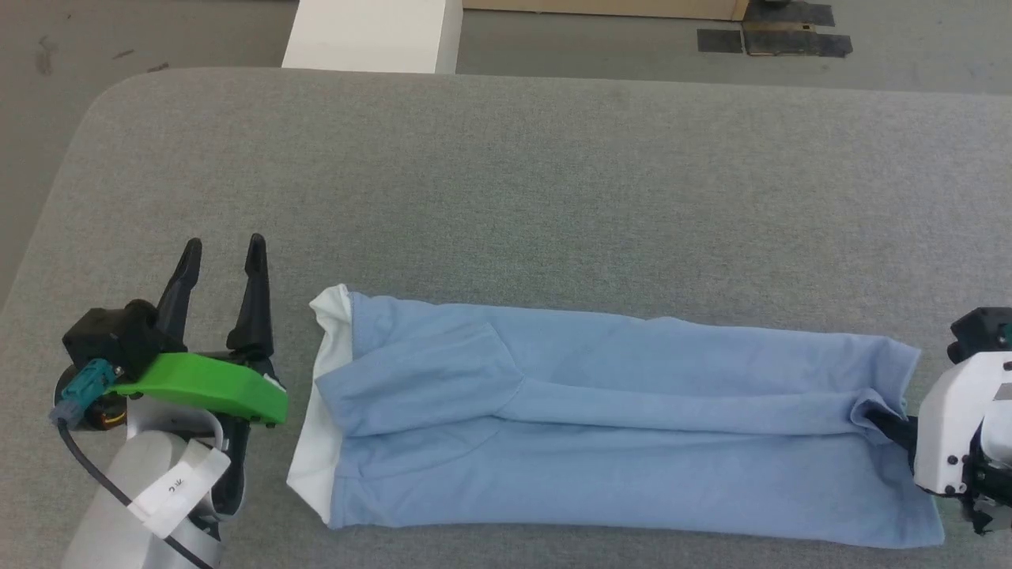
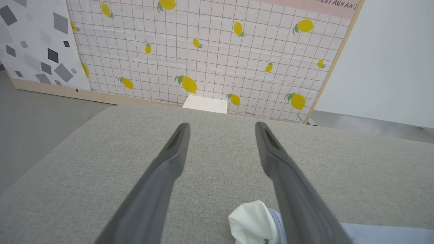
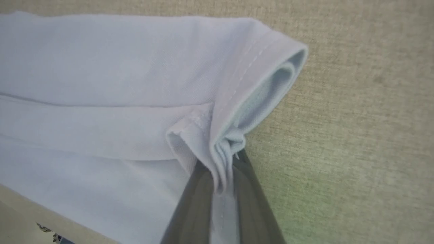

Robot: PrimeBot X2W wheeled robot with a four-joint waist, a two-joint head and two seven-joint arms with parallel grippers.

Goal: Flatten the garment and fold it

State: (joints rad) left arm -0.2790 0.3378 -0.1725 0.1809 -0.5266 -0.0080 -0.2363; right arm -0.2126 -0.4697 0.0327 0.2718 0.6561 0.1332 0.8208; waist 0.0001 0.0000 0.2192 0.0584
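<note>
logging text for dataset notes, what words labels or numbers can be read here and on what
"RESTAURANT": on the pink band atop the lemon-print wall panel, with the letter tops cut by the picture's edge.
White label wrapped on the left forearm: a few dark characters, too small to read.
The garment: no readable text; a tiny dark mark by its white collar is too small to read.

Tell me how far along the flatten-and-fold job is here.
Done: the garment lies flattened on the table, sides folded in to a long strip. In hand: the right gripper pinches its hem end; the left gripper is open beside the white collar, holding nothing. Left: the crosswise folds, judging by the strip's length.
</note>
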